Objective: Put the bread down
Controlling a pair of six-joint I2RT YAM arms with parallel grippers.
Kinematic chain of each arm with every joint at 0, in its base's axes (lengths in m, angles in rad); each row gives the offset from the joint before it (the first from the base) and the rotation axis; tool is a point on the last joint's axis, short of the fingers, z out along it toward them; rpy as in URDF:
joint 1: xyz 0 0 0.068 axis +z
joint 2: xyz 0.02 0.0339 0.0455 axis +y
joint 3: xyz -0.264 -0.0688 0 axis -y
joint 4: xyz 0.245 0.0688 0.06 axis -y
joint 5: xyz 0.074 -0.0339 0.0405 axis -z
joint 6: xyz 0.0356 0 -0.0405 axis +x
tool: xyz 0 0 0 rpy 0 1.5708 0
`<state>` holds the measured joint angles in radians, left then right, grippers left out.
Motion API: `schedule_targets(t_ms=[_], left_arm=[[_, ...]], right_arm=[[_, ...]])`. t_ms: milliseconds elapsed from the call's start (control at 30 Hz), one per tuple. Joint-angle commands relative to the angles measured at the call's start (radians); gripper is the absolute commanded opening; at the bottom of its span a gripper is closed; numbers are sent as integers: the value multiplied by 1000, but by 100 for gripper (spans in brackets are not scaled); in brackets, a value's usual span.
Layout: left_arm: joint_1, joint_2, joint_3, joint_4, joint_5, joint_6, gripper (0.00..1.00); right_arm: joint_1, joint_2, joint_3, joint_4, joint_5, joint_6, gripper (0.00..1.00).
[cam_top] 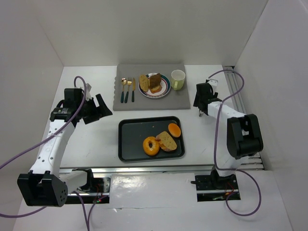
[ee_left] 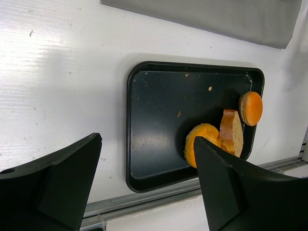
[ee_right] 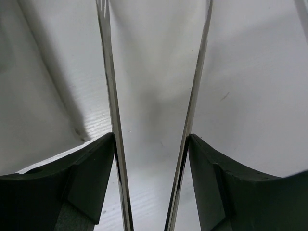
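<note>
A black tray (cam_top: 134,142) holds an orange ring bread (cam_top: 151,146), a seeded bread slice (cam_top: 167,141) and an orange bun (cam_top: 174,130). A plate (cam_top: 165,89) on the grey mat carries a seeded bread slice and a darker one. My left gripper (cam_top: 99,109) is open and empty, left of the tray. The left wrist view shows the tray (ee_left: 159,144), ring bread (ee_left: 202,139), slice (ee_left: 232,131) and bun (ee_left: 251,108). My right gripper (cam_top: 201,100) is right of the mat. It is opening on metal tongs (ee_right: 108,96), whose two blades run between its fingers (ee_right: 86,178).
A grey mat (cam_top: 130,103) at the back holds gold and dark cutlery (cam_top: 127,89) and a pale green cup (cam_top: 178,79). White walls close in left, back and right. A metal rail (cam_top: 144,169) runs along the table's near edge.
</note>
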<state>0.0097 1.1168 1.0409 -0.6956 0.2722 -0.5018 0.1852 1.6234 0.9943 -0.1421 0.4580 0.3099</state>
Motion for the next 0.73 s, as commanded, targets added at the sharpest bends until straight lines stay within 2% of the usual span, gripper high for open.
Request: schedule_targets(t_ms=[0, 33, 100, 133, 267, 367, 533, 700], left_arm=[[-2, -11, 8, 8, 1, -6, 90], [-2, 0, 17, 8, 11, -6, 90], [-2, 0, 27, 8, 22, 3, 94], [-2, 12, 36, 8, 22, 3, 97], [-2, 34, 59, 8, 22, 3, 100], [-11, 73, 59, 19, 22, 3, 100], [-76, 104, 59, 54, -2, -17, 100], [-117, 146, 119, 67, -67, -7, 100]], right_arm=[[-10, 50, 16, 124, -18, 37, 69], [-1, 59, 26, 92, -18, 63, 81], [-1, 47, 36, 72, -9, 72, 96], [-1, 18, 53, 59, -9, 86, 100], [-10, -40, 182, -117, -3, 121, 100], [-10, -86, 211, -235, -2, 164, 100], [-10, -241, 67, -258, -53, 186, 100], [-10, -290, -14, -295, -65, 207, 100]])
